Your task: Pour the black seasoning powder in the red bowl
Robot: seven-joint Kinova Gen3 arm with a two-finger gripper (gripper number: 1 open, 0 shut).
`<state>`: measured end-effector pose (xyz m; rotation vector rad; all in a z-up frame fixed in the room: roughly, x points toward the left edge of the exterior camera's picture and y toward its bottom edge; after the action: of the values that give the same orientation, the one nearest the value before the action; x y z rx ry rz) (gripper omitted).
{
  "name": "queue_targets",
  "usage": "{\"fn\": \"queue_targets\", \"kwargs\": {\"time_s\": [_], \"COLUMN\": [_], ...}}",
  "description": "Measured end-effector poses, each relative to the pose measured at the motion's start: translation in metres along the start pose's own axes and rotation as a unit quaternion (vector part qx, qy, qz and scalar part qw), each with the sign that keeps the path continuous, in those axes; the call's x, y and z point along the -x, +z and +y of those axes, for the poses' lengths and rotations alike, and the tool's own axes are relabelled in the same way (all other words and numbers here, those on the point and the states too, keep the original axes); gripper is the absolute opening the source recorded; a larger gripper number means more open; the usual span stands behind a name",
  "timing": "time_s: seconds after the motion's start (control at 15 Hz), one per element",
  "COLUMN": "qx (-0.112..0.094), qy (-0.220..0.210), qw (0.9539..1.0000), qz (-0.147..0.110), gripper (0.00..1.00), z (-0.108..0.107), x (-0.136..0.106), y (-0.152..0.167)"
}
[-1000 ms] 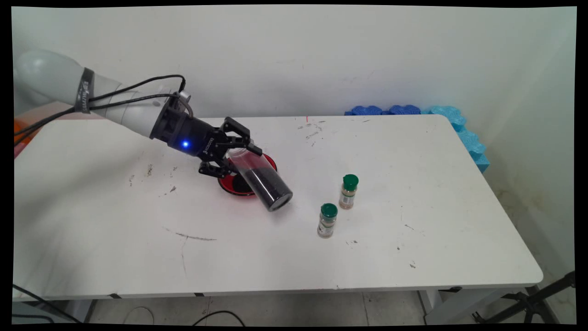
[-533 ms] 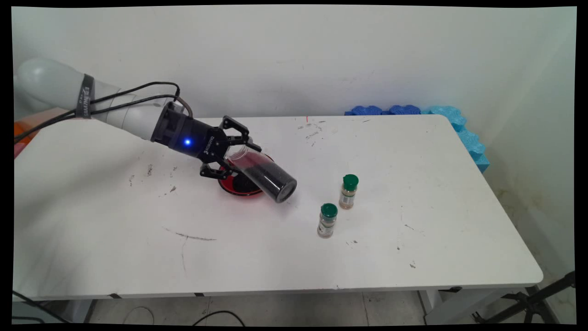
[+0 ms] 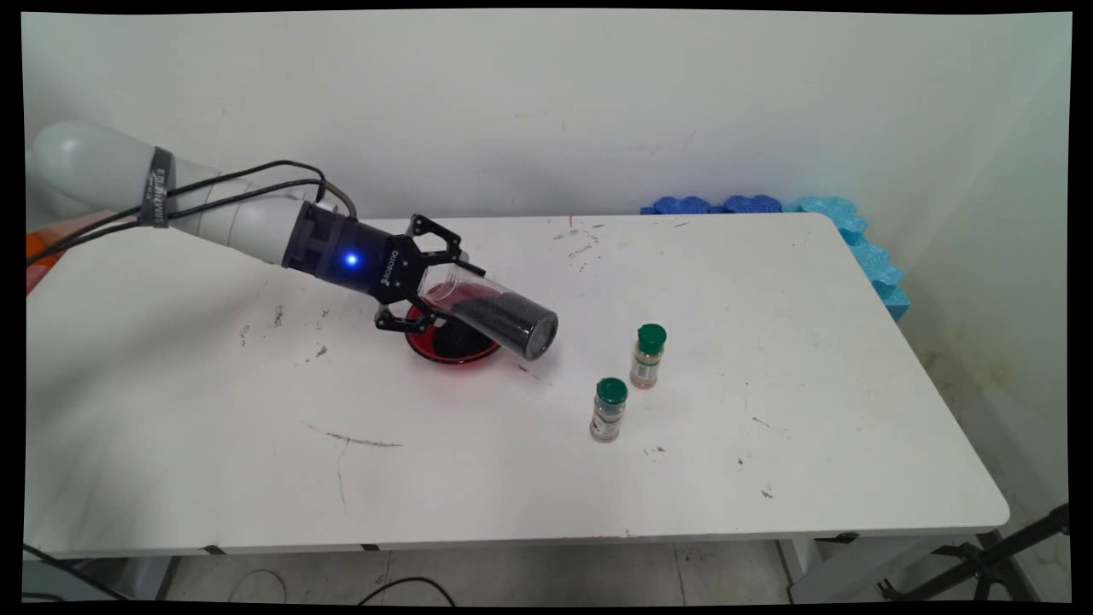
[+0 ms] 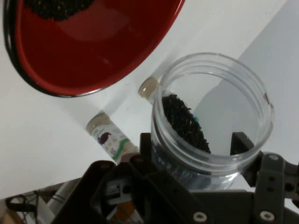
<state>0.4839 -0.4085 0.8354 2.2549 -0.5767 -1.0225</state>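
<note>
Item: a clear plastic jar (image 3: 491, 309), open-mouthed and partly filled with dark granules, was held by the black gripper (image 3: 435, 282) near its open end, the two fingers clamped against opposite sides of the wall just below the rim (image 4: 212, 109). The jar was carried clear of the white table (image 3: 478, 478), lying close to horizontal, its closed base pointing toward the table's right side and slightly lower than the mouth; at that tilt the granules (image 4: 183, 122) were gathered along the lower wall and toward the base, and none were seen leaving the mouth. The grip near the mouth left the long body of the jar projecting freely beyond the fingers. Directly beneath the gripper and the jar's open end a red dish (image 3: 451, 343) with a dark rim was set on the table, and a heap of the same dark granules (image 4: 58, 7) lay in it. Two small spice bottles with green caps, one nearer the front (image 3: 609, 410) and one behind it (image 3: 648, 355), stood upright to the right of the jar's base, apart from it and just beside each other. Blue foam pieces (image 3: 773, 205) were stacked at the table's far right corner against the wall.
</note>
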Motion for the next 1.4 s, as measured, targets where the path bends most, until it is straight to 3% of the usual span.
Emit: {"fn": "queue_targets", "kwargs": {"time_s": [0.6, 1.4], "qx": [0.027, 0.057], "qy": [-0.071, -0.141], "qw": [0.9971, 0.9883], "qz": [-0.003, -0.014], "gripper": [0.00, 0.00], "z": [-0.0038, -0.0079], "x": [0.0021, 0.0083], "y": [0.0018, 0.0014]}}
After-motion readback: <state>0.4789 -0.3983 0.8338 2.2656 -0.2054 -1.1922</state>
